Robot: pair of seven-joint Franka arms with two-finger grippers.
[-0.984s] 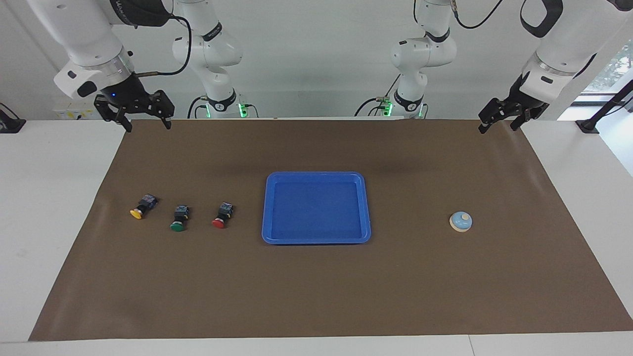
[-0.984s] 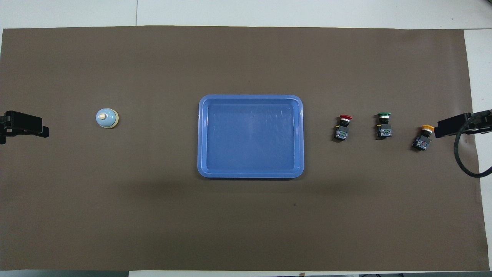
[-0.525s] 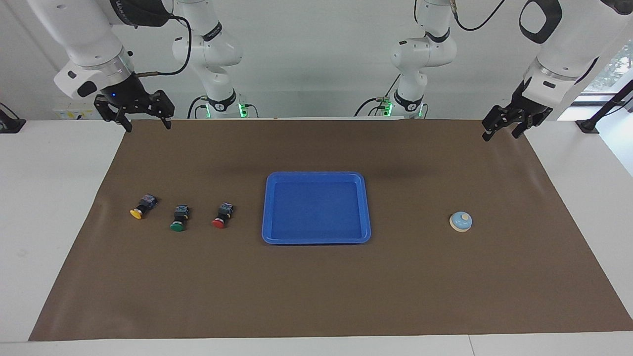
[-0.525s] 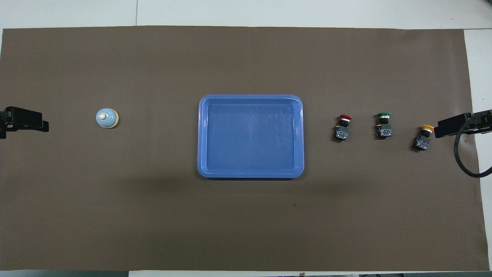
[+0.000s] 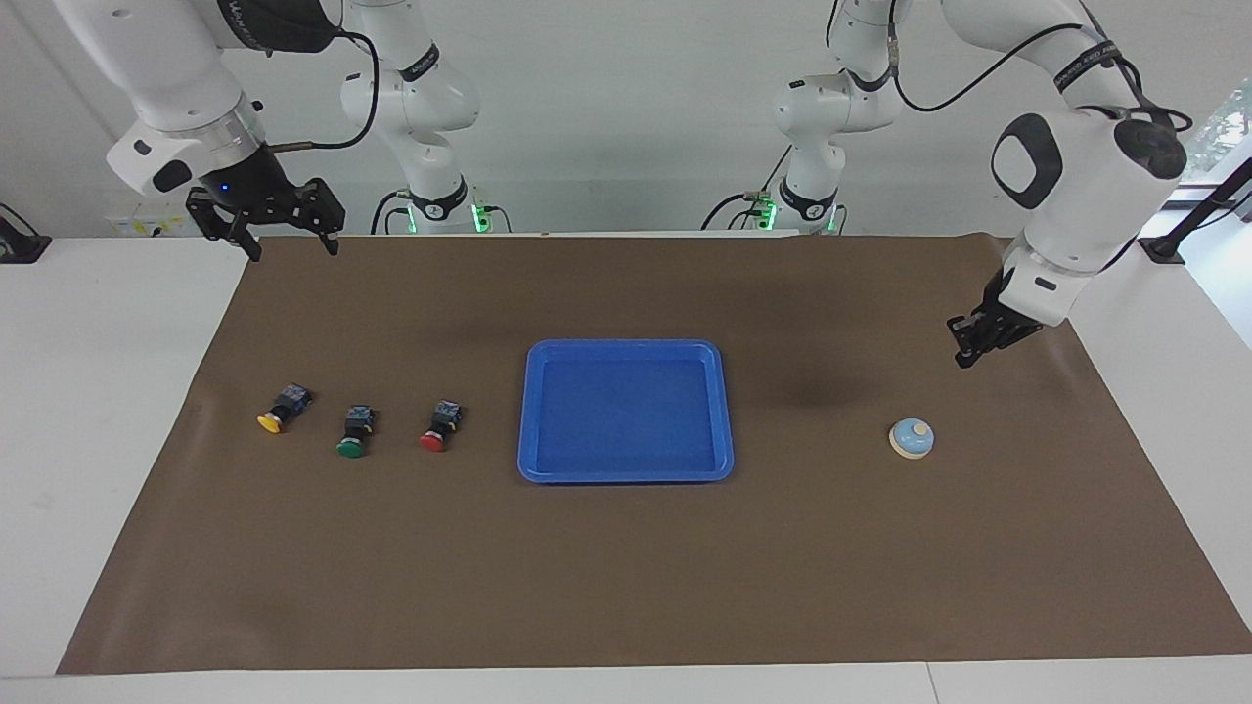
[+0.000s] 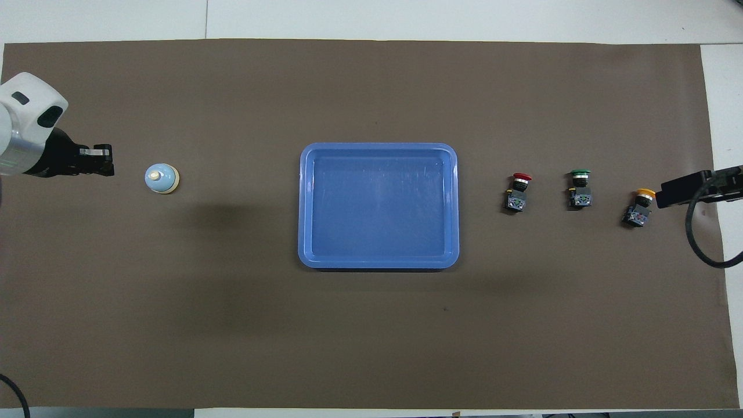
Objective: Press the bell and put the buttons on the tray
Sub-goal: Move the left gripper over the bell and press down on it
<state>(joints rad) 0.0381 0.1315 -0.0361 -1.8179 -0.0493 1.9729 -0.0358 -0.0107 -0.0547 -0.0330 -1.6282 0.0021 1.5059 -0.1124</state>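
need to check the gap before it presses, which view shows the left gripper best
The facing view: the left gripper hangs shut in the air above the mat, short of the bell. The overhead view shows it flat beside the bell, height hidden.

One camera is sitting high across the counter (image 5: pixel 117 391), facing the robots and looking down at a slant, so both arm bases are showing along its top edge. The other is hanging high above the table, looking almost straight down. Both are standing well back, taking in the whole brown mat (image 6: pixel 371 337), which both are sharing, along with the blue tray (image 5: pixel 626 474) at its middle, half a turn apart.
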